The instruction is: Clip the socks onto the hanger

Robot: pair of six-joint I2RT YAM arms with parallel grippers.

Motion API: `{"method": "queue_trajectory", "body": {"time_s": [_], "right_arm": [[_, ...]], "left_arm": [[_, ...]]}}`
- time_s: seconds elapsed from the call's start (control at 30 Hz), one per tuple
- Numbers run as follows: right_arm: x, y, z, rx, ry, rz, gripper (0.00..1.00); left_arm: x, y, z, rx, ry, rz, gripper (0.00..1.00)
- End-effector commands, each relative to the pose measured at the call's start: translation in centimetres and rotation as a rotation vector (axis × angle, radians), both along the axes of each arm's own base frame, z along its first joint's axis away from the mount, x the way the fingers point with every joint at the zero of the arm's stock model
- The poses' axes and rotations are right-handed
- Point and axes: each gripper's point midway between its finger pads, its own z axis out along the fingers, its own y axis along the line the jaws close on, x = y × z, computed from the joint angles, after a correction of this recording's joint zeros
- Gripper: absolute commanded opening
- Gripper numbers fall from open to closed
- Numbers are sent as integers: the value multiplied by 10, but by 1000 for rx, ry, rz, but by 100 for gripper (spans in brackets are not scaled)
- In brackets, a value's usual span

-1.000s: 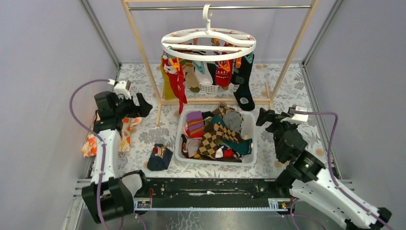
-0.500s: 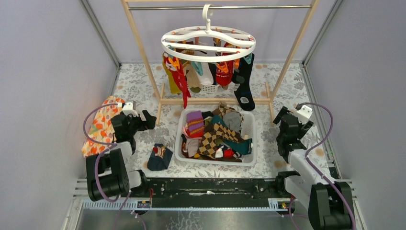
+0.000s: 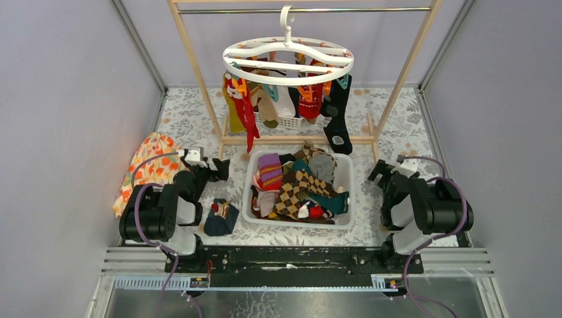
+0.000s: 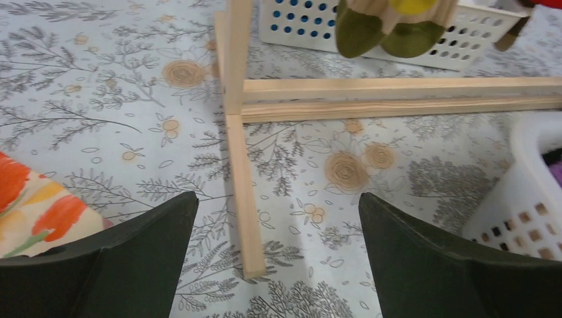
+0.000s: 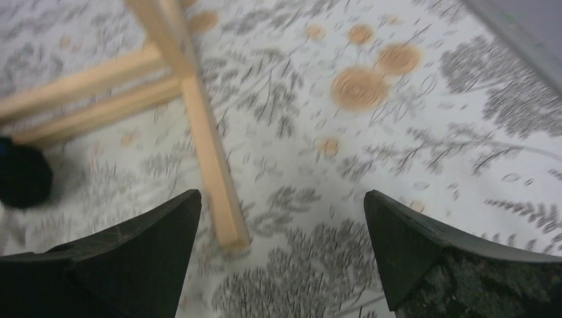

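Well, left to right: flowered cloth (image 3: 147, 165) at the far left, then my left gripper (image 4: 277, 222) low over the tablecloth (image 4: 99, 86), fingers spread, nothing between them. Just beside it a loose sock (image 3: 220, 217) lies flat, then the basket (image 3: 297, 225) — heaped with socks (image 3: 298, 187). Above and behind, the hanger (image 3: 288, 56) hangs from the rack (image 3: 194, 73) with several hung socks (image 3: 310, 99) clipped on. My right gripper (image 5: 281, 218) is low too, fingers spread, empty. Judging by this, the task is partly done — a handful are clipped, most of the heap is left, and no sock is in hand.
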Motion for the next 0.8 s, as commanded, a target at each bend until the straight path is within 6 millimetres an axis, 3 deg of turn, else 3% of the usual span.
{"method": "queue_trajectory", "body": {"time_s": [0.0,0.13,0.77], "right_arm": [[19,7,59,-43,-251,51,100],[55,18,28,-46,-3,137,100],[54,21,32,-46,-32,154,100]], "left_arm": [[34,30,19,72,-37,191,99],[40,14,12,145,0,162,99],[40,13,12,142,-1,160,99]]}}
